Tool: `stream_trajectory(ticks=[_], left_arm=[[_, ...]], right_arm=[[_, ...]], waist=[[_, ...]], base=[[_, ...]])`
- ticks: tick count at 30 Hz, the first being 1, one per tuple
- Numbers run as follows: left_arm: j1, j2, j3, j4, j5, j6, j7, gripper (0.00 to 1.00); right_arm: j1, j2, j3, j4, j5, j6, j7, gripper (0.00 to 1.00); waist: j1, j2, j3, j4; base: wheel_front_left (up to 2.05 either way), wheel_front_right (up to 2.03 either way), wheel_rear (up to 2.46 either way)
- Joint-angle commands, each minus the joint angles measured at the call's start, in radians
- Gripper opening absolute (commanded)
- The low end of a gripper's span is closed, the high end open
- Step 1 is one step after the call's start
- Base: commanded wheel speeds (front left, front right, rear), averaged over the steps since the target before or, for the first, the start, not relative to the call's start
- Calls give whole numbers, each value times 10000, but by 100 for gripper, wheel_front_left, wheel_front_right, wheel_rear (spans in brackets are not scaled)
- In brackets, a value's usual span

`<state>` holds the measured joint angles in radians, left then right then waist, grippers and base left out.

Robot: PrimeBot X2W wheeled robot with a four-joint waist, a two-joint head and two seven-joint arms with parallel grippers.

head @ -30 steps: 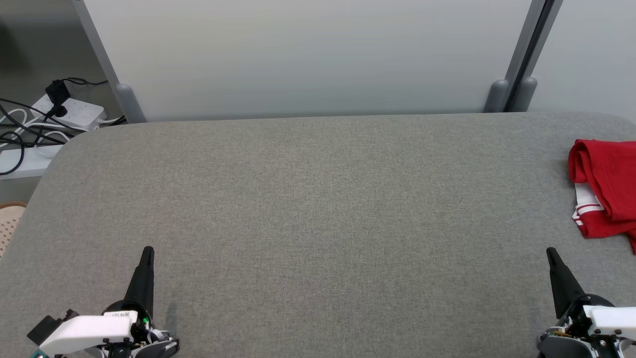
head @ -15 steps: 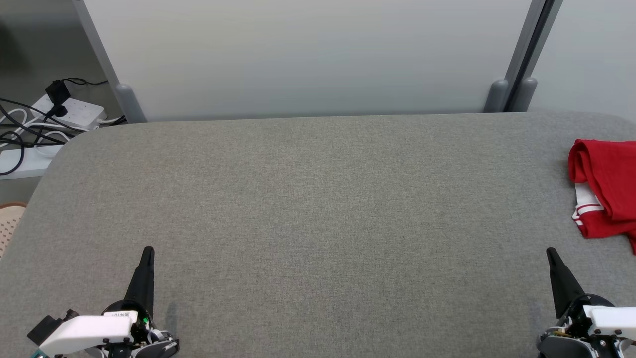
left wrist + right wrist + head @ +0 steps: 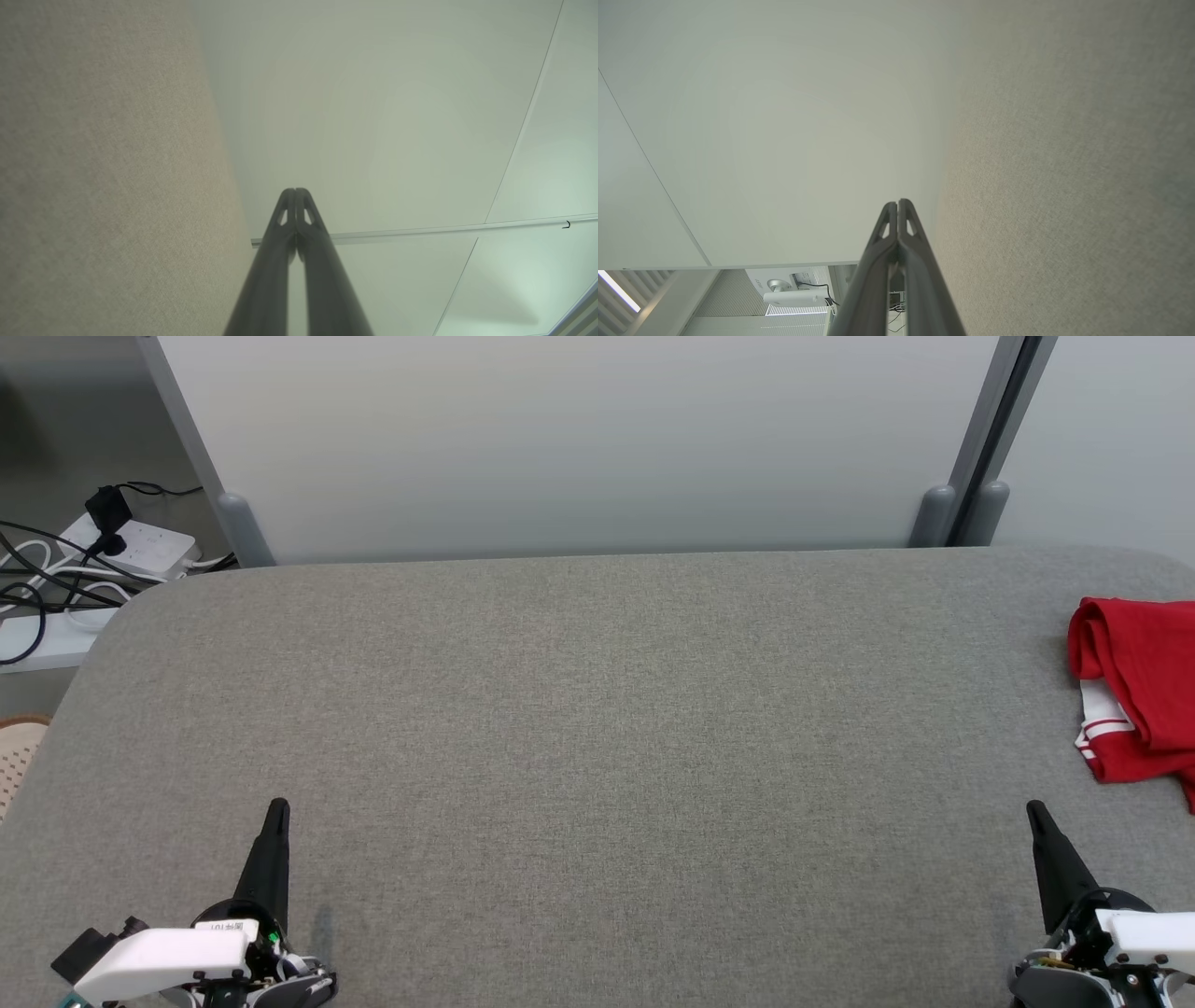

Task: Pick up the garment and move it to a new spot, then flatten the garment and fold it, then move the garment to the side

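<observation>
A red garment (image 3: 1141,691) with white stripes lies folded at the far right edge of the grey fabric table (image 3: 597,728), partly cut off by the head view's border. My left gripper (image 3: 276,805) rests at the lower left, shut and empty, fingers pointing up the view. At the lower right sits my right gripper (image 3: 1033,808), also shut and empty, a short way below and left of the garment. In the left wrist view the left gripper (image 3: 295,191) shows both fingers pressed together. The right gripper (image 3: 897,202) in the right wrist view is likewise closed with nothing in it.
A pale partition wall (image 3: 579,439) with grey posts stands behind the table's far edge. A white power strip (image 3: 131,546) with black cables lies on the floor at the far left. A beige perforated object (image 3: 17,751) peeks in at the left edge.
</observation>
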<state>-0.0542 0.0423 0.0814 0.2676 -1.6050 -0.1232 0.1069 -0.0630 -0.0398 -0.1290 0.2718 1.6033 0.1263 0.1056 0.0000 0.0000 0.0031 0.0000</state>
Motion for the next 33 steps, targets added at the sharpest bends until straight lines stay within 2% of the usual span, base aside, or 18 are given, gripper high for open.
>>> stream_trajectory(ticks=[1,33], left_arm=[[-537,79,322,-227,-38,-75,61,0],[-537,79,321,-227,-38,-75,61,0]], right_arm=[[-449,-104,153,-271,54,44,75,0],[-449,-104,153,-271,55,44,75,0]], waist=[[0,0,0,0],[0,0,0,0]], base=[[0,0,0],[0,0,0]])
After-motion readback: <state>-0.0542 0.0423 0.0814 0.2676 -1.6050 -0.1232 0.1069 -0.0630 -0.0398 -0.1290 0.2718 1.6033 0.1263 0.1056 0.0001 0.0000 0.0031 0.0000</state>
